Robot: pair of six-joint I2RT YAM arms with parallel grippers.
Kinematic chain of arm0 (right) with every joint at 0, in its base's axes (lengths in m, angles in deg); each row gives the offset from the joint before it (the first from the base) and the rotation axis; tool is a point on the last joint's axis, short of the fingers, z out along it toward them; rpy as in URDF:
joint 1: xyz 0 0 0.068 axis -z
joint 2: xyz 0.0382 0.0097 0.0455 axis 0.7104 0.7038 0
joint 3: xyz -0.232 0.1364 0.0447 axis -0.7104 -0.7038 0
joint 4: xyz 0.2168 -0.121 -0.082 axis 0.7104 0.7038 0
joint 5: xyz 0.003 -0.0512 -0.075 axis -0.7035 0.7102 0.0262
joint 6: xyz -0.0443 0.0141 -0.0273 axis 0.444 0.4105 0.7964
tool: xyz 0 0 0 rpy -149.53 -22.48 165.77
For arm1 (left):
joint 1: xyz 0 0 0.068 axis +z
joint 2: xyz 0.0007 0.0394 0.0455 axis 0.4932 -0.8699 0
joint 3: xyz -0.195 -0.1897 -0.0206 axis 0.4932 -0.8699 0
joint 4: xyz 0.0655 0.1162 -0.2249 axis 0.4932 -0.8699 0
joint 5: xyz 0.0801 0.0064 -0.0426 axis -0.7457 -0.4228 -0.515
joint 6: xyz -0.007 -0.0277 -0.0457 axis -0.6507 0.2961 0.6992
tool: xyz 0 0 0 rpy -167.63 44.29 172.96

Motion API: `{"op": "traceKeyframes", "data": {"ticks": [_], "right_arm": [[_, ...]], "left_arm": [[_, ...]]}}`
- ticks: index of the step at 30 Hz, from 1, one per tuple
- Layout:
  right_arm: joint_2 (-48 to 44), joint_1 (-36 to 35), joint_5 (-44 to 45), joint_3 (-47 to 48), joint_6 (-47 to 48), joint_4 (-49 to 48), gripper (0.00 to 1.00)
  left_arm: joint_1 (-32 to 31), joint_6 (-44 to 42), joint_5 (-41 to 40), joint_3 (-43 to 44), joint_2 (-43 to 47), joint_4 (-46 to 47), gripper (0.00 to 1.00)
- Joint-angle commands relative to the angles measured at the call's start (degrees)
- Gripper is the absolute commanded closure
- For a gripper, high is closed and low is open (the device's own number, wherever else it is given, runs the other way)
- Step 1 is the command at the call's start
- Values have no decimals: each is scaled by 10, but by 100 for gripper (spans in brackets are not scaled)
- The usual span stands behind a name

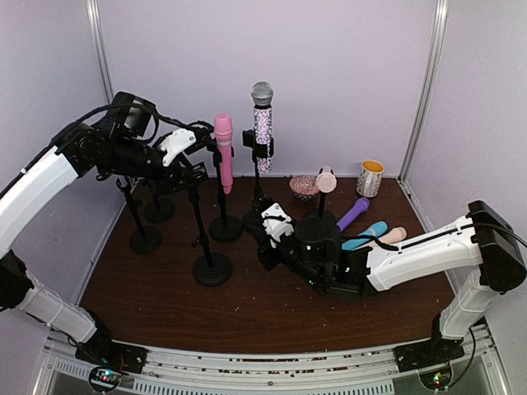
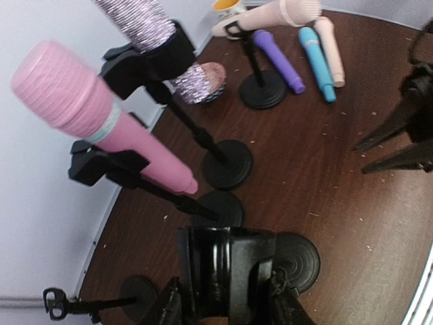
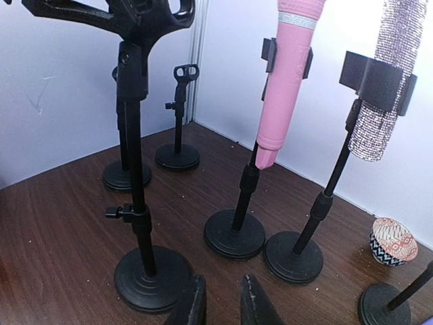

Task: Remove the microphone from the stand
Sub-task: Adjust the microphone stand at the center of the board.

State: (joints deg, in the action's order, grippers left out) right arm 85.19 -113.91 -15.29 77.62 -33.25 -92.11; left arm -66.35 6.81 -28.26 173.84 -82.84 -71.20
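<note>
White walls (image 1: 329, 82) box in a dark wood worktop (image 1: 148, 313) crowded with small stands. Likely target is the pink microphone (image 1: 224, 152). It sits head-up and roughly upright in the holder of its stand (image 1: 225, 228), toward the back. Friction on the body looks like all that keeps it there, so it should come out with a pull up along its own axis. Just right of it a glitter microphone (image 1: 263, 127) is held the same way, close enough to get knocked.

Up high, the left gripper (image 2: 228, 306) is just left of the pink microphone, not touching it. Its jaws are spread either side of the clip (image 2: 226, 261) on an empty stand (image 1: 212, 267) in front of the pink microphone. Can't tell if they pinch it or only straddle it. My guess is a waypoint before the reach.

Down low, the right gripper (image 3: 222, 305) is in front and to the right of the pink microphone's base, jaws a little apart, nothing between them. Reads as staged to pin a base so the stand doesn't tip during the pull.

Task not started: the microphone is fully seated. Risk is light stands and tight spacing, so one tug could topple the neighbours.
</note>
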Motion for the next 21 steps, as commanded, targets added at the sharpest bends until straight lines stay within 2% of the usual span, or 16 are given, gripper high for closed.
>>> {"op": "traceKeyframes", "data": {"ticks": [1, 6, 10, 16, 20, 21], "right_arm": [[-17, 2, 37, -8, -37, -18, 77], [-25, 2, 27, 0, -118, 25, 63], [-31, 3, 10, 15, -194, 78, 55], [18, 12, -79, 102, -307, 151, 53], [95, 23, -167, 206, -396, 194, 53], [116, 28, -198, 227, -425, 195, 54]], "left_arm": [[-22, 140, -164, 31, -7, 115, 65], [-30, 236, -194, 85, -41, 104, 53], [-30, 268, -205, 86, -49, 102, 34], [-11, 294, -174, 66, -24, 101, 26], [47, 293, -101, 60, 3, 82, 4], [72, 289, -77, 60, 7, 68, 3]]}}
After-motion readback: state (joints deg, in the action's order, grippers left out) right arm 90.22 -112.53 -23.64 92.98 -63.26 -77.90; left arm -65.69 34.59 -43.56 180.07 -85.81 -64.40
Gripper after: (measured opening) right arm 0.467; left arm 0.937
